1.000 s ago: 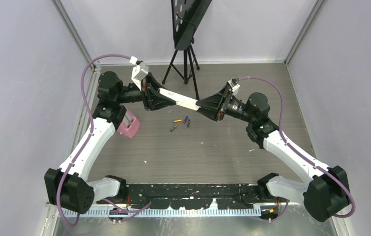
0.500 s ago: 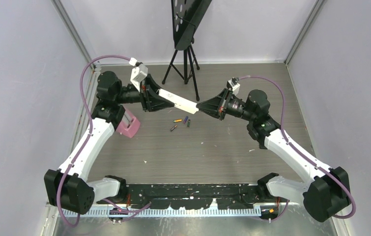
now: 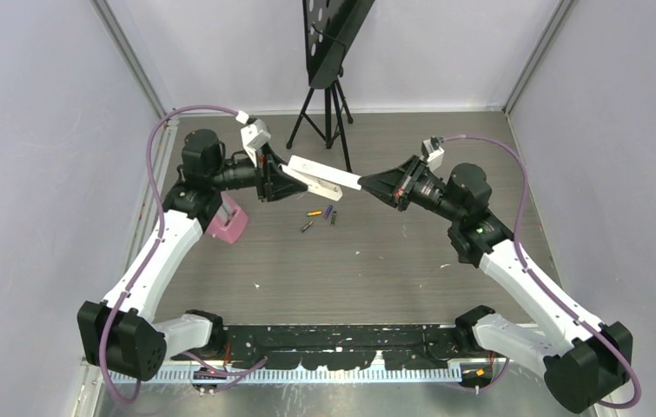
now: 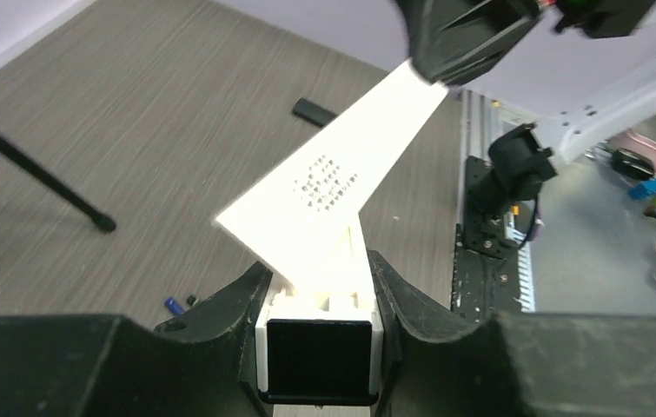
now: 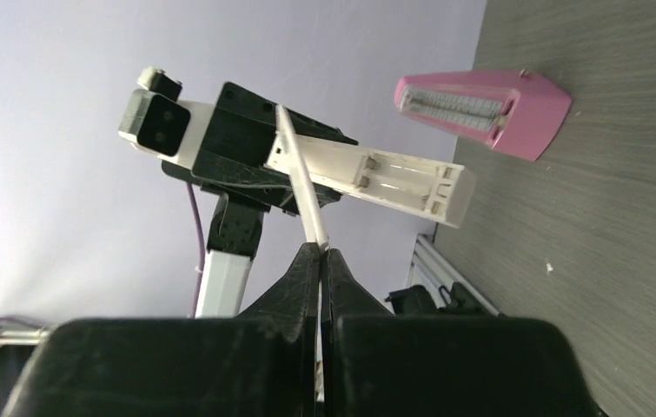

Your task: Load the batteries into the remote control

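My left gripper is shut on the white remote control, held above the table. Its thin white battery cover tilts up off the body, fully detached from it. My right gripper is shut on the cover's end. The right wrist view shows the open battery compartment with no cells in it. The batteries lie on the table below: an orange-yellow one, a purple one, a dark one and a reddish-brown one.
A pink remote-like wedge lies by the left arm, also seen as the pink wedge. A black tripod stands at the back. A small black piece lies on the table. Walls close in both sides.
My right gripper has shut on the cover's end and pulled right. The cover now stands lifted off the remote. Both arms have shifted slightly to the right.
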You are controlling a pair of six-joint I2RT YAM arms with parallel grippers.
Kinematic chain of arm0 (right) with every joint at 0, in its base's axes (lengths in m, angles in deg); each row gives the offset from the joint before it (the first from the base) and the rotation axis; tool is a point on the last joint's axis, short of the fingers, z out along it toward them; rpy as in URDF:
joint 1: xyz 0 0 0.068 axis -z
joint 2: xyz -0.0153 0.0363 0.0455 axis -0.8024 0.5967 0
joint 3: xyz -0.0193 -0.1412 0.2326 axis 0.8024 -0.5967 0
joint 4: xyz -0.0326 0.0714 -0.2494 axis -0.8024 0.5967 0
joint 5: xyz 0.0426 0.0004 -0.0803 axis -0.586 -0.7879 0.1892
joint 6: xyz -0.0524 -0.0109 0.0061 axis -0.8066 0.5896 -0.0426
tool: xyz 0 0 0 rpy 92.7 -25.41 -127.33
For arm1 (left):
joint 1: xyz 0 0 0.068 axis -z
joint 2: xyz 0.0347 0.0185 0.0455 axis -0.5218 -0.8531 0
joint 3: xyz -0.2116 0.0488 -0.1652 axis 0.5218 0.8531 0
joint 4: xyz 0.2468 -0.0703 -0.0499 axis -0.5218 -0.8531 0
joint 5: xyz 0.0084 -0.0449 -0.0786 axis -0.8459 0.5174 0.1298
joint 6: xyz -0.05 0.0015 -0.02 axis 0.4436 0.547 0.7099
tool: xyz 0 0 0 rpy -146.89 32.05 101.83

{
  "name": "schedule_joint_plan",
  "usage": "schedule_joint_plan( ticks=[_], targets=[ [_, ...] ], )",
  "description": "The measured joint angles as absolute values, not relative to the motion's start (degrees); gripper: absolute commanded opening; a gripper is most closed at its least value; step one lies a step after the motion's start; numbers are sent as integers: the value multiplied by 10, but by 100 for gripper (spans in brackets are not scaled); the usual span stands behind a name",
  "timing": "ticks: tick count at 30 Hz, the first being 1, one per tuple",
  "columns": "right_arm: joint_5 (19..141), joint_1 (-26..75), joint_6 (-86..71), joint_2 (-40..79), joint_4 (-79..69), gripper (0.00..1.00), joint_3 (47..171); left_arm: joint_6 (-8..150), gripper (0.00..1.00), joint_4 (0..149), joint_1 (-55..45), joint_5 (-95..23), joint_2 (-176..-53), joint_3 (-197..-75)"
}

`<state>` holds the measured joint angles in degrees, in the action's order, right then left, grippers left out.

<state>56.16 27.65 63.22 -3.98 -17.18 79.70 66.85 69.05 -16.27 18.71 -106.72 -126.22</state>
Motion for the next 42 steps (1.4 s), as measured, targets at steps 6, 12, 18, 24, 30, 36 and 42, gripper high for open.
schedule_joint_plan(
  ticks=[6, 12, 18, 24, 30, 36, 42],
  targets=[
    [678, 284, 566, -91, -53, 0, 798, 665, 0, 677, -161, 111, -1051, -1193],
    [808, 285, 526, -113, 58, 0, 791, 670, 0, 660, -161, 85, -1054, -1170],
    [920, 285, 518, -99, 119, 0, 717, 709, 0, 697, -161, 90, -1068, -1167],
    [967, 285, 516, -62, 146, 15, 650, 762, 0, 764, -161, 114, -1067, -1162],
    [997, 285, 506, -62, 189, 79, 638, 789, 0, 798, -161, 124, -1053, -1152],
    [999, 285, 430, -86, 247, 81, 692, 800, 0, 813, -161, 140, -1041, -1152],
    [811, 276, 311, -129, 139, 85, 741, 820, 0, 835, -159, 189, -1040, -1152]
  ],
)
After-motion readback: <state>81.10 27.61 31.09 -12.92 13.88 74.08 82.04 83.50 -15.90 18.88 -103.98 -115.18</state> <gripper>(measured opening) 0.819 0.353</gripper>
